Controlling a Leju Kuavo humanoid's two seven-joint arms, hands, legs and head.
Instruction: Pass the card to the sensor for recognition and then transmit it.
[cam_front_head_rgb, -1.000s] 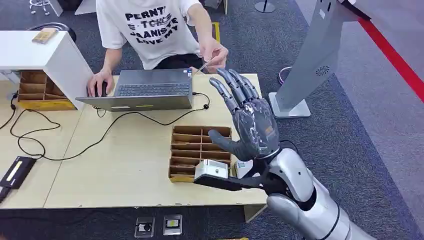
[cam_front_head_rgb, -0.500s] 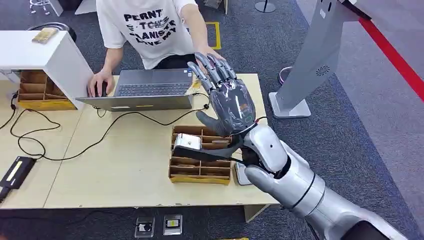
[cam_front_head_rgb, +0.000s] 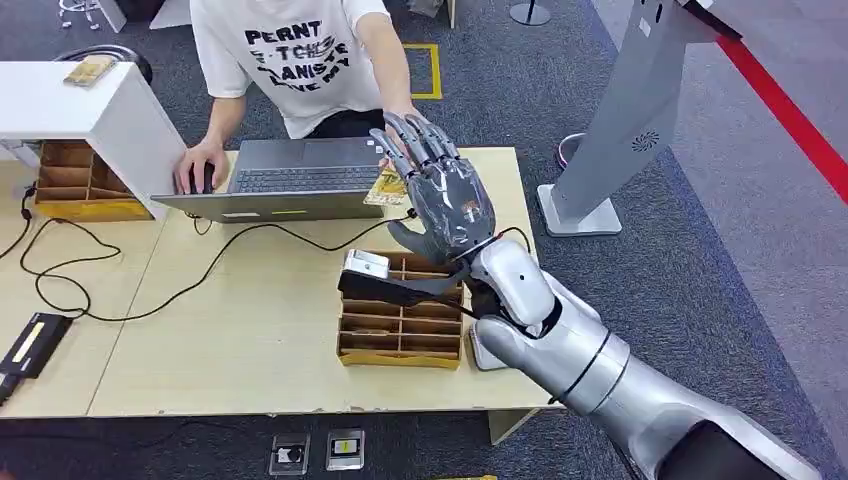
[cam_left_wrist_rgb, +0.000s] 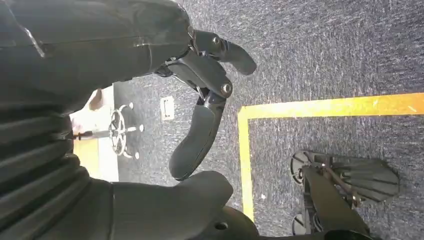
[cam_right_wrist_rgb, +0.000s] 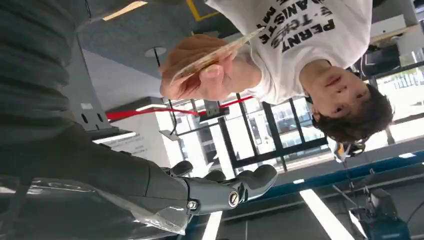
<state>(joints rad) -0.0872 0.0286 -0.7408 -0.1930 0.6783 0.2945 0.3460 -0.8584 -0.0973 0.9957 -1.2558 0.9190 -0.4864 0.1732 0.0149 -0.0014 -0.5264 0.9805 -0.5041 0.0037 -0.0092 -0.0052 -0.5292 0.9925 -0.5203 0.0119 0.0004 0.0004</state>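
Card (cam_right_wrist_rgb: 215, 55) sits in a person's fingers beside the empty, spread right robot hand (cam_front_head_rgb: 440, 195).

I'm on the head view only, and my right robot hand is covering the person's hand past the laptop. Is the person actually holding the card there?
Observer: Yes. The right wrist view shows the person's hand pinching the card, seen nearly edge-on.
Operator: Is my right robot hand on it yet?
Observer: No. The right robot hand has its fingers apart, and the wrist view shows a gap between them and the card.
Operator: And the left robot hand?
Observer: The left robot hand hangs over the carpet near a yellow line, holding nothing.
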